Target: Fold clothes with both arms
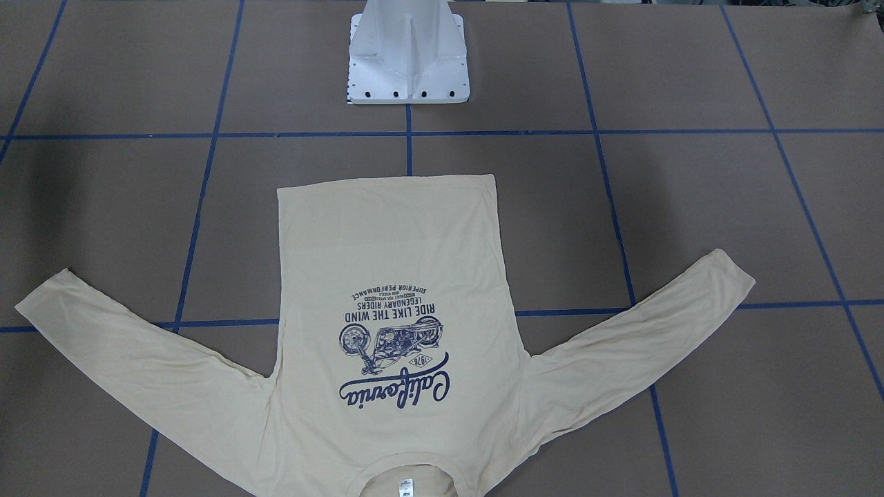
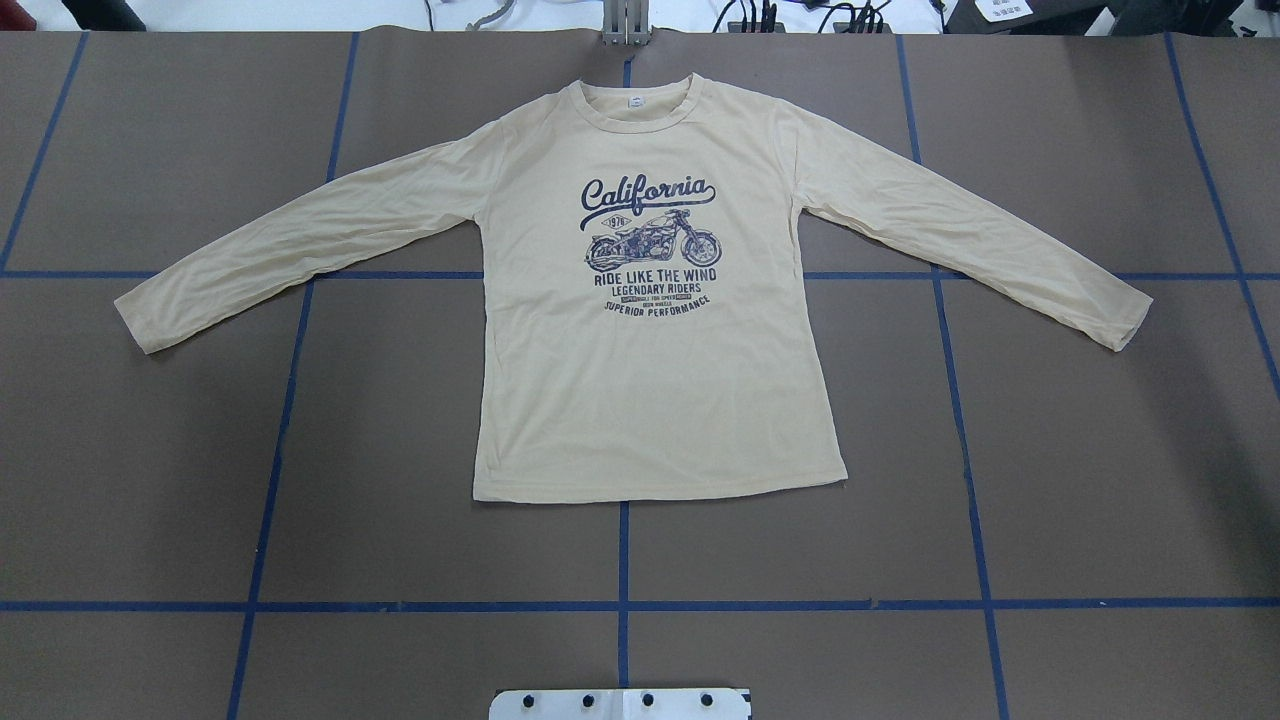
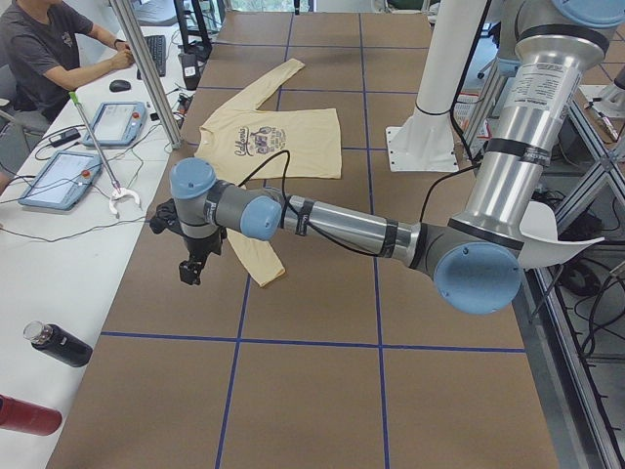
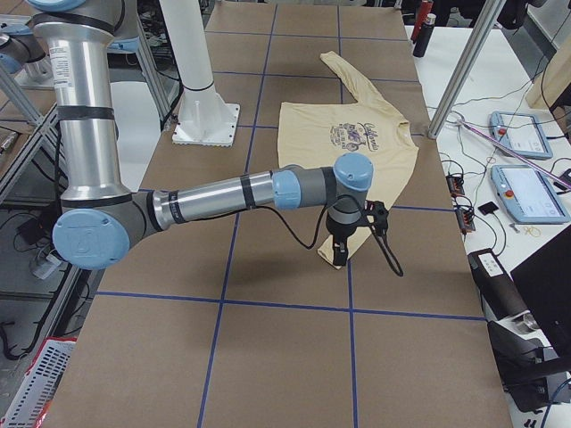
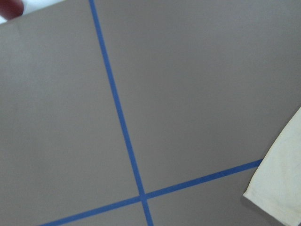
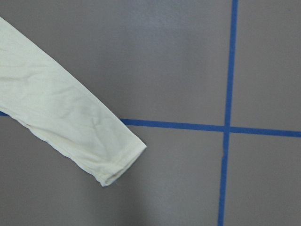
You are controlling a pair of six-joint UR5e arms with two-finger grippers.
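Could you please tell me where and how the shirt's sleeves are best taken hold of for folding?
I'd pinch each cuff, coming straight down from above: the T-shirt lies flat, print up, sleeves spread wide, so the cuffs are free ends on the table. The left tool and right tool each hang near one.

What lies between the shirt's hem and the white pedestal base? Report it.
Only brown table surface crossed by blue tape lines separates shirt and pedestal base; the overhead view shows it.
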